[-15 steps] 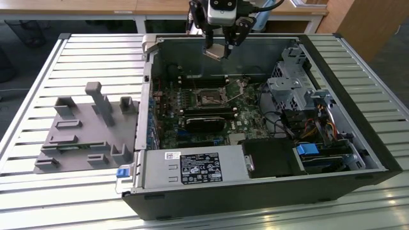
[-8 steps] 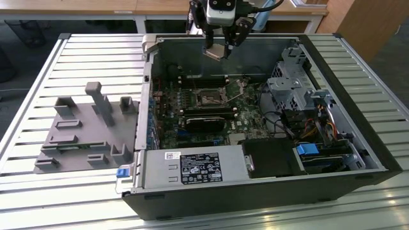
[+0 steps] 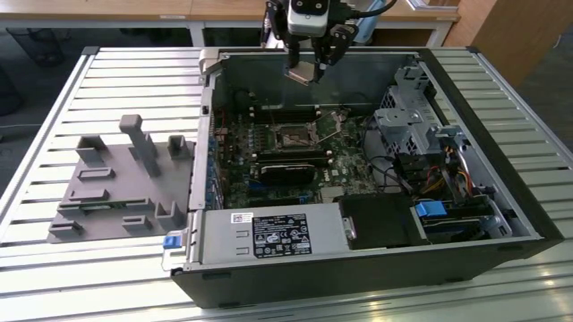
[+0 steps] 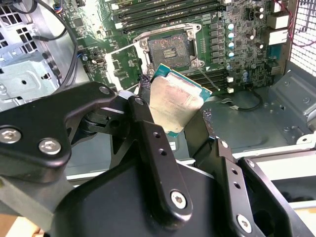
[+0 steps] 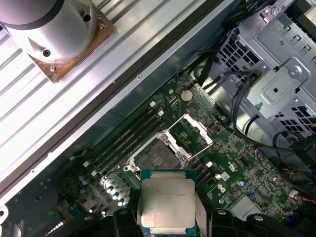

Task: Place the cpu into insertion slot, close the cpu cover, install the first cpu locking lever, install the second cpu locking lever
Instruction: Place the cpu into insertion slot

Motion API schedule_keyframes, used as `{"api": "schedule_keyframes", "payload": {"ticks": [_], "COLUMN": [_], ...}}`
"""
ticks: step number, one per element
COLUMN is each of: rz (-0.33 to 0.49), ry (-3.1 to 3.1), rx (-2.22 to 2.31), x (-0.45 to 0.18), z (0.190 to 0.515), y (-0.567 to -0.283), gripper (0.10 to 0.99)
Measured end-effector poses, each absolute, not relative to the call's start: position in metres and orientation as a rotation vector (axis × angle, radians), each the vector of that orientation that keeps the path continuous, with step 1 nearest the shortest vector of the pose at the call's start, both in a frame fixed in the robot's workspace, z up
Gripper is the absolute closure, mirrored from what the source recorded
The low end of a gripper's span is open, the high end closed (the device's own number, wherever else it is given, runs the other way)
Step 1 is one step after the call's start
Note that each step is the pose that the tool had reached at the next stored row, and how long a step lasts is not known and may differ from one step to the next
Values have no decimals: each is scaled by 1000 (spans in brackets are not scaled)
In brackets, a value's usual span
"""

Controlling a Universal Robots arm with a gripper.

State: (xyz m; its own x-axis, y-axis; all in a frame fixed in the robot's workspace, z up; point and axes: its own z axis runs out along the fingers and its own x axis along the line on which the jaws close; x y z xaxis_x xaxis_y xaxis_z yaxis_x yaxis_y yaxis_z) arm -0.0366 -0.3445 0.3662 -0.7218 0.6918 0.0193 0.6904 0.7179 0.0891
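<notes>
Gripper [image 4: 176,98] closed down on the cpu [image 4: 173,106], pinching two opposite edges; chip tilted, in mid-air above the motherboard [image 5: 232,148]. In both wrist views we note the socket [image 5: 155,159] bare, with the cpu cover [image 5: 190,134] swung up beside it. Exterior view adds a grey fixture [image 3: 117,181] beside the case [image 3: 358,276].

We count one silver-grey square metal cpu chip [image 5: 167,200], one thin silvery hinged cover frame [image 5: 199,129], one black robot gripper [image 3: 310,67], one big open black computer case [image 3: 376,270], and one grey plastic stand [image 3: 117,181] at the exterior view's left.
</notes>
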Motion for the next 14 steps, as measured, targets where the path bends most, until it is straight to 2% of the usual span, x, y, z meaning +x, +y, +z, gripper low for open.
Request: {"api": "schedule_keyframes", "payload": {"ticks": [14], "rz": [140], "ry": [2869], "rx": [1228], "x": [-37], "z": [365], "y": [-344], "gripper": [561]}}
